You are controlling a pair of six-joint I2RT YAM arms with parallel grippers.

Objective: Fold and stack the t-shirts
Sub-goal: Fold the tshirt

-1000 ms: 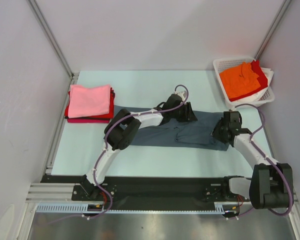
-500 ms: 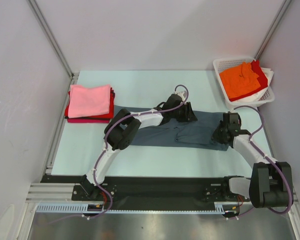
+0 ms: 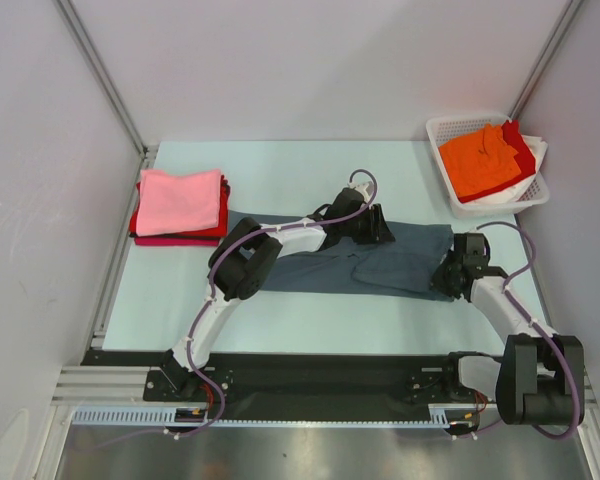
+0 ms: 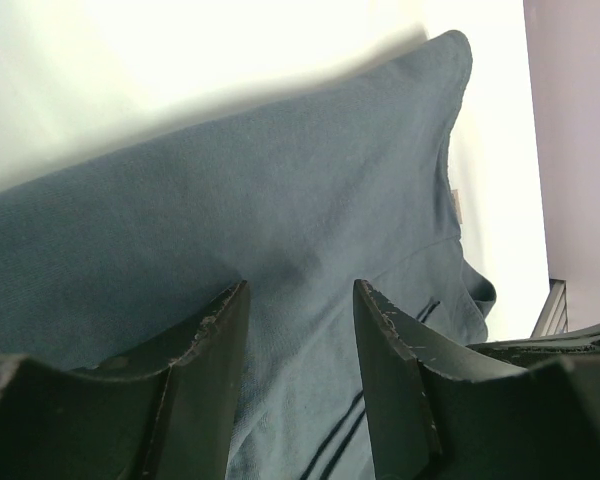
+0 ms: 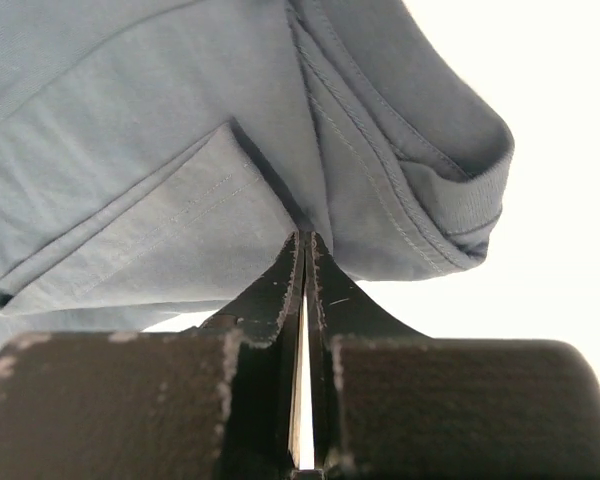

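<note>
The slate blue-grey t-shirt (image 3: 400, 262) lies spread across the middle of the table. My left gripper (image 3: 380, 228) rests on its far edge. In the left wrist view this gripper (image 4: 300, 285) is open, both fingers standing on flat cloth (image 4: 280, 180). My right gripper (image 3: 448, 275) is at the shirt's right end, near the collar. In the right wrist view it (image 5: 305, 237) is shut, its tips pinching a fold of the shirt (image 5: 130, 130). Folded t-shirts are stacked at the left: pink (image 3: 178, 200) on top, red (image 3: 223, 215) and magenta (image 3: 165, 240) under it.
A white lattice basket (image 3: 450, 125) stands at the back right corner with an orange shirt (image 3: 477, 160), a red one (image 3: 520, 145) and white cloth (image 3: 510, 195) in it. Side walls close in the table on the left and right.
My right gripper has shut on the shirt's right end and shifted toward the near edge, drawing that end with it. The left arm has not moved.
</note>
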